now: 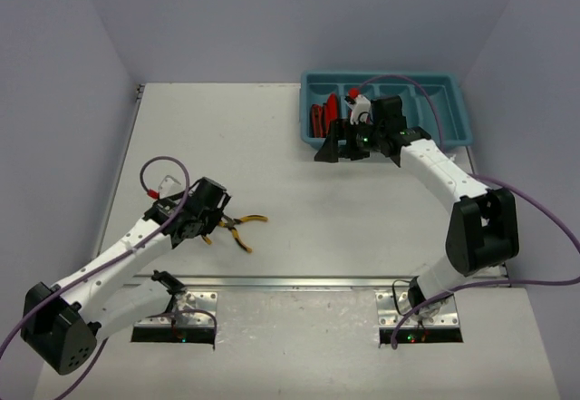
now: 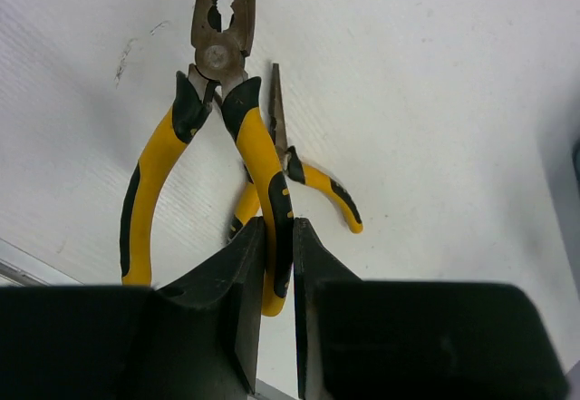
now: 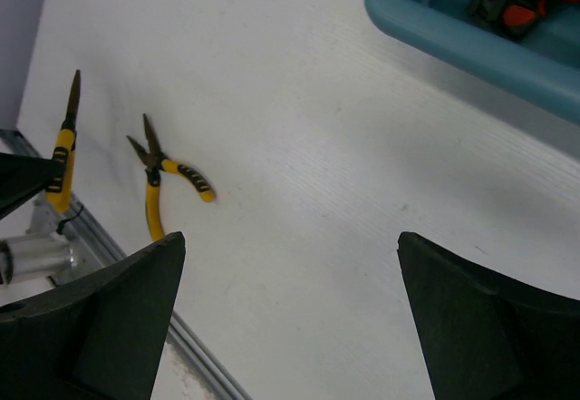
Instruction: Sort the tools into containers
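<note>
My left gripper (image 2: pixel 279 237) is shut on one yellow handle of the larger pliers (image 2: pixel 245 137); in the top view it (image 1: pixel 210 225) is at the table's near left. These pliers are lifted off the table. A smaller needle-nose pair of pliers (image 2: pixel 313 180) lies on the table just beyond them, and also shows in the top view (image 1: pixel 246 229) and the right wrist view (image 3: pixel 159 182). My right gripper (image 1: pixel 341 149) is open and empty over the table by the near left corner of the teal tray (image 1: pixel 458 132). Red-and-black utility knives (image 1: pixel 321 117) lie in its leftmost compartment.
A red-tipped bracket on my right gripper shows over the tray. A metal rail (image 1: pixel 299 281) runs along the table's near edge. The tray's rim (image 3: pixel 471 42) is at the upper right of the right wrist view.
</note>
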Tool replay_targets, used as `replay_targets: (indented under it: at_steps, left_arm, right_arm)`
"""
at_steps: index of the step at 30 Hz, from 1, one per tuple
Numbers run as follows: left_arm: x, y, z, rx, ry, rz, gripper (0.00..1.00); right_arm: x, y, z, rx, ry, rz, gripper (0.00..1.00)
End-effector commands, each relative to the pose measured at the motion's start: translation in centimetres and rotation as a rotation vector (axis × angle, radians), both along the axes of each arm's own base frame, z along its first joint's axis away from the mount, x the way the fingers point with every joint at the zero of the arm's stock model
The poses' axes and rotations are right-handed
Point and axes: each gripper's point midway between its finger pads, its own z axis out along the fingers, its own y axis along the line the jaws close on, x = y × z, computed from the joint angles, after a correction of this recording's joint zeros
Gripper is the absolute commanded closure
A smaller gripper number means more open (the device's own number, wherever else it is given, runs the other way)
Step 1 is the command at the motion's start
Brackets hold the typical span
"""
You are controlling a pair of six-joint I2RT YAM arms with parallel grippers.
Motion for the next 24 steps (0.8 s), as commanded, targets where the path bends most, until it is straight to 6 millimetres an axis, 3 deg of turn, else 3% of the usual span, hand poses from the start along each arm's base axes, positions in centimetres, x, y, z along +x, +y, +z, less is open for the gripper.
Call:
replay_targets:
  at_steps: [1,3,6,11,16,20,24]
  left_arm:
    - [1.7,-0.7,3.8,-0.004,-0.174,-0.074,1.0]
    - [2.5,-2.3,5.4,-0.029,-0.253,-0.162,1.0]
    - [4.3,-6.4,9.2,-0.068,-0.45,-0.392,1.0]
    - [3.8,-11.7,13.2,-0.076,-0.649,-0.637,1.0]
    - [3.6,-14.3,14.9,-0.075,-0.765,-0.782,1.0]
    - [3.2,-15.8,15.7,-0.11,-0.817,-0.861,1.0]
    - [3.0,-16.8,15.9,-0.131,-0.84,-0.902,1.0]
  right_arm:
    - [-1.4,3.9,4.3,0.199,-0.046,0.121,0.01]
    - [-2.6,5.3,4.5,0.265,-0.014,0.163,0.01]
    - [-3.8,8.2,5.6,0.373,0.01,0.205,0.01]
    - [-5.1,11.7,4.6,0.451,0.16,0.094,0.01]
    - [-6.2,13.8,4.2,0.446,0.181,0.044,0.01]
    - [-6.0,14.1,3.8,0.409,0.151,-0.002,0.02]
    - [-5.7,14.3,3.7,0.421,0.141,-0.021,0.1]
